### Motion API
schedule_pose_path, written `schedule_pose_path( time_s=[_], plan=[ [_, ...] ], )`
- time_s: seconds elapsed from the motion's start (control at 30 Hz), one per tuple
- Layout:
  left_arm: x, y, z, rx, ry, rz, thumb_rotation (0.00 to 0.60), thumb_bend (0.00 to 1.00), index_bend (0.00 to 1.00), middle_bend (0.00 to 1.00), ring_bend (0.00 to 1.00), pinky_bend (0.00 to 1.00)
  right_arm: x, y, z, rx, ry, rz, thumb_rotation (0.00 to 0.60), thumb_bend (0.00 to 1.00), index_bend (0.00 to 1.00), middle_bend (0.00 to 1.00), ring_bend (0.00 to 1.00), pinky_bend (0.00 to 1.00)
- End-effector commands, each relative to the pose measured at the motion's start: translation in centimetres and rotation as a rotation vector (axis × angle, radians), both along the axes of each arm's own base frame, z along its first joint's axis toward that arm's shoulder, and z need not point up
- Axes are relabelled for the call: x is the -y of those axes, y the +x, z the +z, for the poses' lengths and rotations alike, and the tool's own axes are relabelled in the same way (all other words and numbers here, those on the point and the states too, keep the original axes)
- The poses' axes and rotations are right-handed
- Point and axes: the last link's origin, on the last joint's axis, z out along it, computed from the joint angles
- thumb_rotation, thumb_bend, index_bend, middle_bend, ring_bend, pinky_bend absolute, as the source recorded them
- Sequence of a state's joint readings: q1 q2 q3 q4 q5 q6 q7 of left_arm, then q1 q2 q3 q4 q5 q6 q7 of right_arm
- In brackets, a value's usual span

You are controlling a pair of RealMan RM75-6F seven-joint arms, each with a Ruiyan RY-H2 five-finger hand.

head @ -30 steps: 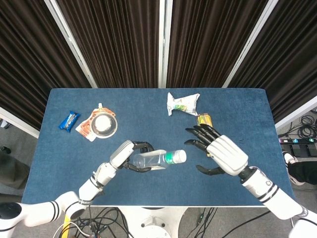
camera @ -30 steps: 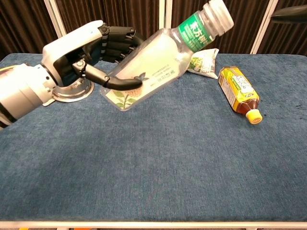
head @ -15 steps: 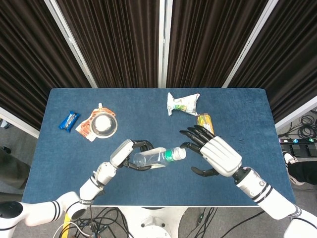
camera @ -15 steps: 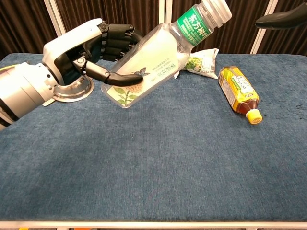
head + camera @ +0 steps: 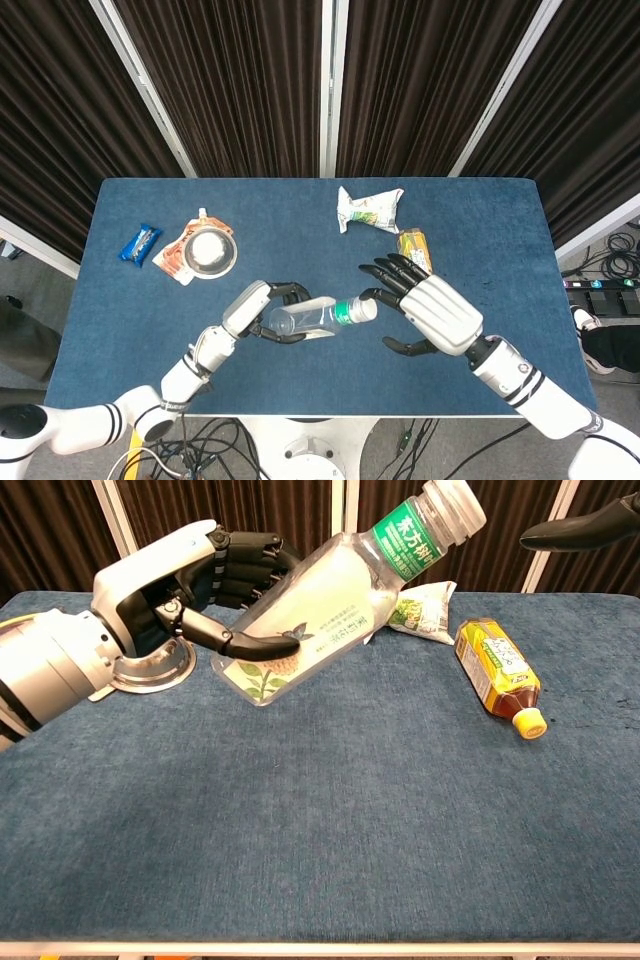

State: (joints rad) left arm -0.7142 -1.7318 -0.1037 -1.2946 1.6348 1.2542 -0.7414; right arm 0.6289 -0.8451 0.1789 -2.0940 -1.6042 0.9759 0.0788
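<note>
My left hand (image 5: 262, 308) (image 5: 175, 585) grips a clear plastic bottle (image 5: 315, 317) (image 5: 325, 595) with a green label and white cap, held tilted above the blue table (image 5: 130, 300), cap pointing right. My right hand (image 5: 425, 310) hovers just right of the cap with its fingers spread, holding nothing; one fingertip (image 5: 575, 530) shows at the top right of the chest view. A yellow-labelled tea bottle (image 5: 414, 243) (image 5: 497, 670) lies on its side behind the right hand.
A white and green snack bag (image 5: 368, 209) (image 5: 420, 610) lies at the back centre. A metal bowl (image 5: 212, 252) (image 5: 150, 665) sits on an orange pouch at the left, with a blue wrapped bar (image 5: 140, 243) further left.
My right hand has moved left, closing the gap to the bottle's cap. The left hand has kept the bottle nearly still, tipping it slightly.
</note>
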Motion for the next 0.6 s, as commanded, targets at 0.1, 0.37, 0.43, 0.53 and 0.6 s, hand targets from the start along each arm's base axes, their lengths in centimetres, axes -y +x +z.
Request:
schedule_pose_path(
  time_s=[0.1, 0.37, 0.43, 0.53, 0.6],
  plan=[
    [-0.09, -0.12, 0.11, 0.009, 0.003, 0.006, 0.600, 0.38, 0.62, 0.60, 0.52, 0.58, 0.18, -0.24, -0.03, -0.006, -0.001, -0.013, 0.547, 0.20, 0.27, 0.06, 0.00, 0.00],
    [-0.06, -0.23, 0.17, 0.014, 0.007, 0.007, 0.600, 0.38, 0.62, 0.60, 0.52, 0.58, 0.54, -0.53, -0.36, -0.013, 0.008, -0.034, 0.549, 0.20, 0.28, 0.06, 0.00, 0.00],
    [-0.07, -0.23, 0.20, 0.014, 0.006, 0.006, 0.600, 0.38, 0.62, 0.60, 0.52, 0.58, 0.60, -0.59, -0.43, -0.014, 0.008, -0.039, 0.548, 0.20, 0.28, 0.06, 0.00, 0.00],
    [-0.09, -0.23, 0.26, 0.015, 0.008, 0.005, 0.600, 0.38, 0.62, 0.60, 0.52, 0.58, 0.66, -0.69, -0.51, -0.016, 0.011, -0.046, 0.547, 0.20, 0.28, 0.06, 0.00, 0.00],
    [-0.14, -0.26, 0.32, 0.017, 0.010, 0.007, 0.600, 0.38, 0.62, 0.60, 0.52, 0.58, 0.70, -0.78, -0.53, -0.020, 0.011, -0.051, 0.546, 0.20, 0.28, 0.06, 0.00, 0.00]
  ],
)
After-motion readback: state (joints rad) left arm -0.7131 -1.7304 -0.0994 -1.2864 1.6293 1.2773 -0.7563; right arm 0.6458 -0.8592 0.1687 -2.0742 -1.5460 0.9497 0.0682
